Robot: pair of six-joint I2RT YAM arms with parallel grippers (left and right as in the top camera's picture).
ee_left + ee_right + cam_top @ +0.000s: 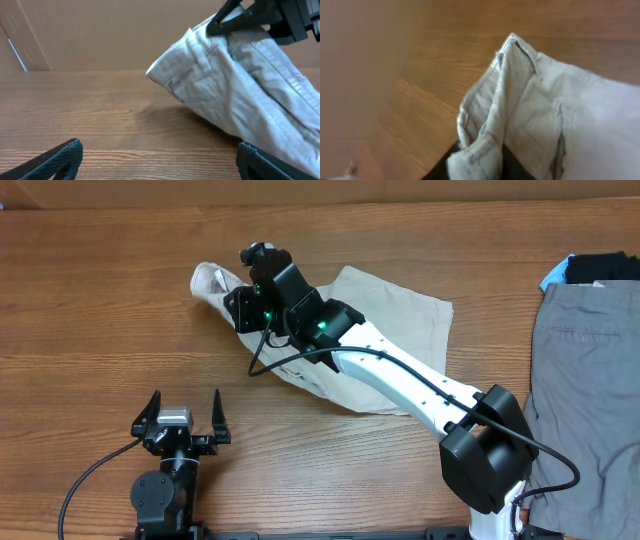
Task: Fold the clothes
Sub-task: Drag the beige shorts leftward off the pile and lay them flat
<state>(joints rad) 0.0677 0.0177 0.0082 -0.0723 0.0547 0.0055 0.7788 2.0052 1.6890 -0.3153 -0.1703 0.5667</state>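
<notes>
Pale beige-cream trousers (pixel 395 315) lie crumpled in the middle of the table. My right gripper (pixel 243 308) is shut on their waistband and holds that end lifted at the garment's left side. The right wrist view shows the waistband with a belt loop bunched between the fingers (pixel 477 162). The left wrist view shows the lifted waistband end (pixel 210 75) ahead and to the right. My left gripper (pixel 183 413) is open and empty, raised near the table's front edge, apart from the cloth. Grey trousers (pixel 585 350) lie flat at the far right.
A dark folded garment (pixel 600 268) over something blue (pixel 552 276) sits at the back right corner, above the grey trousers. The right arm's white link (pixel 400 380) stretches diagonally across the beige trousers. A black cable (pixel 275 360) hangs from the right wrist.
</notes>
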